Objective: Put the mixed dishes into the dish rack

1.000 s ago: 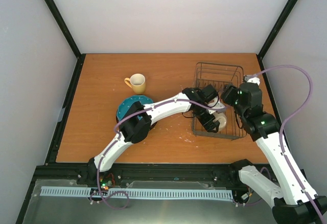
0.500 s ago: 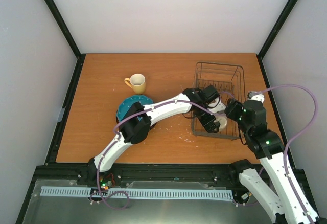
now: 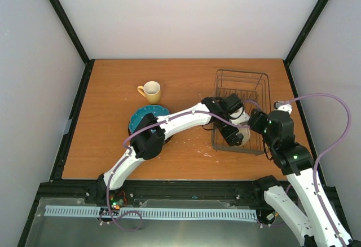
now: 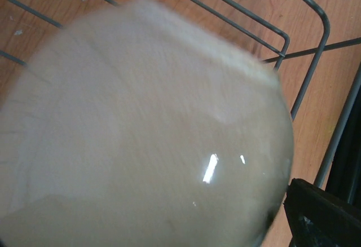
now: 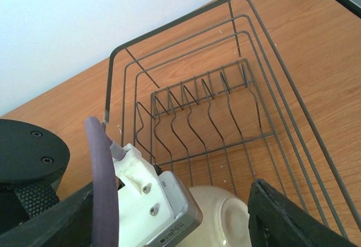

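The dark wire dish rack (image 3: 241, 83) stands at the right of the table and also shows in the right wrist view (image 5: 186, 97). My left gripper (image 3: 236, 135) reaches into its near end, open over the small cream bowl (image 3: 246, 136). The bowl fills the left wrist view (image 4: 146, 128) and shows in the right wrist view (image 5: 225, 216). My right gripper (image 3: 256, 122) hangs open and empty over the rack's near right side (image 5: 169, 207). The yellow mug (image 3: 151, 92) and the teal dotted plate (image 3: 144, 116) sit on the table to the left. The other two plates are not in view.
The left arm (image 3: 180, 120) stretches across the table's middle, over part of the teal plate. Its wrist camera block (image 5: 152, 202) sits between my right fingers. The rack's upright prongs (image 5: 203, 100) stand at its far end. Black frame posts line the table edges.
The right arm has drawn back toward the near edge and lowered beside the rack. The left gripper has stayed still over the bowl, which shows less from above.
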